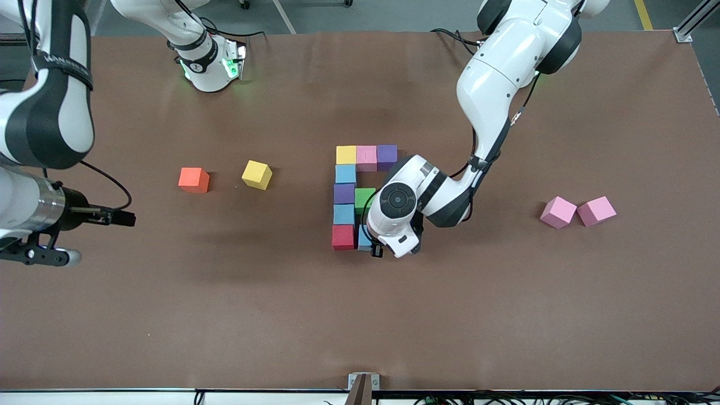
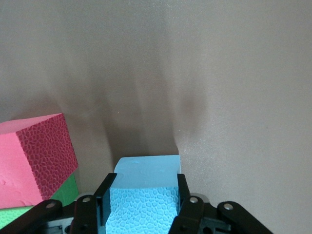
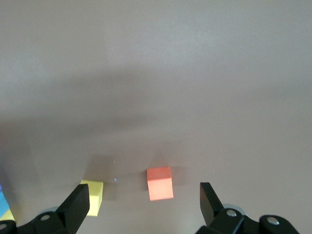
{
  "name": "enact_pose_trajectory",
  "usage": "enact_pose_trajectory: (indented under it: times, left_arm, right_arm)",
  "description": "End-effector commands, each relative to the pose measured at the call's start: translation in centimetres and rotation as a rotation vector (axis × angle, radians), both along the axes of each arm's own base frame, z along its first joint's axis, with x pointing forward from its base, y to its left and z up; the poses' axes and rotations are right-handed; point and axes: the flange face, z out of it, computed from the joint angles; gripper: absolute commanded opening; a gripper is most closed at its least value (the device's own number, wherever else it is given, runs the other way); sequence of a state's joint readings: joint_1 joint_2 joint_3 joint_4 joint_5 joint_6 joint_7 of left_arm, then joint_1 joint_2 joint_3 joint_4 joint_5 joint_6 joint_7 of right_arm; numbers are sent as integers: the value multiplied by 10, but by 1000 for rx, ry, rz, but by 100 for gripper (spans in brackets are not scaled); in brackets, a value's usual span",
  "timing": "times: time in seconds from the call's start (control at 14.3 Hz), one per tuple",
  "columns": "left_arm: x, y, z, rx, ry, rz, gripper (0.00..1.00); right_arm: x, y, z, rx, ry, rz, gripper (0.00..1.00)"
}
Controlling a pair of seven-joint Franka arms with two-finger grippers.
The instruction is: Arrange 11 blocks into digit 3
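- Left gripper (image 2: 142,207) pinches a blue cube (image 2: 144,195), low at the table (image 1: 360,315).
- That cube sits just beside the red cube (image 1: 343,237), below the green cube (image 1: 364,198).
- Right gripper (image 3: 145,204), fingers spread, moves high above the table.

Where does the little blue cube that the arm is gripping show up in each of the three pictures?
Front view: the blue cube peeks out beside the red cube, under the left gripper.
Left wrist view: the cube sits between the shut fingers.
Right wrist view: not in it; the right gripper moves, open.
Shared landmark: the red cube appears in the front and left wrist views.
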State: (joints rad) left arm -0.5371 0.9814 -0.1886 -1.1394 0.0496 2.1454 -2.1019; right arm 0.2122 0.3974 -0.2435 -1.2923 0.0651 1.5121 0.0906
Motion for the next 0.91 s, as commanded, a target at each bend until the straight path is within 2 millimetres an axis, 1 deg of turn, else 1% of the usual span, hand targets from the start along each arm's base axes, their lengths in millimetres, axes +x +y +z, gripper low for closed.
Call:
enact_pose_trajectory:
  times: [0.0,0.14,0.28,0.35,0.42,0.56,0.7,0.84]
  left_arm:
    - [3,-6,0,-3,2,22,20]
    - [3,-7,-5,-5,5,39,21]
    - [2,-9,-4,-7,0,41,21]
    - [1,-12,-3,-10,-1,39,21]
    - [1,-11,-4,-8,-1,38,21]
    - [0,-12,-4,-8,-1,36,21]
    - [1,-12,-3,-10,-1,39,21]
    - [1,-12,-4,-10,-3,38,21]
  right_arm:
    - [-34,6,9,11,3,25,100]
    - [-47,0,13,26,1,20,100]
    - [-63,-1,19,32,-3,25,100]
    - [-69,-1,19,17,0,32,100]
    - [-72,5,19,0,-3,49,100]
    - [-74,3,24,-5,-8,38,100]
    - [-79,7,34,-4,-20,43,100]
    - [-85,4,45,-1,-11,37,100]
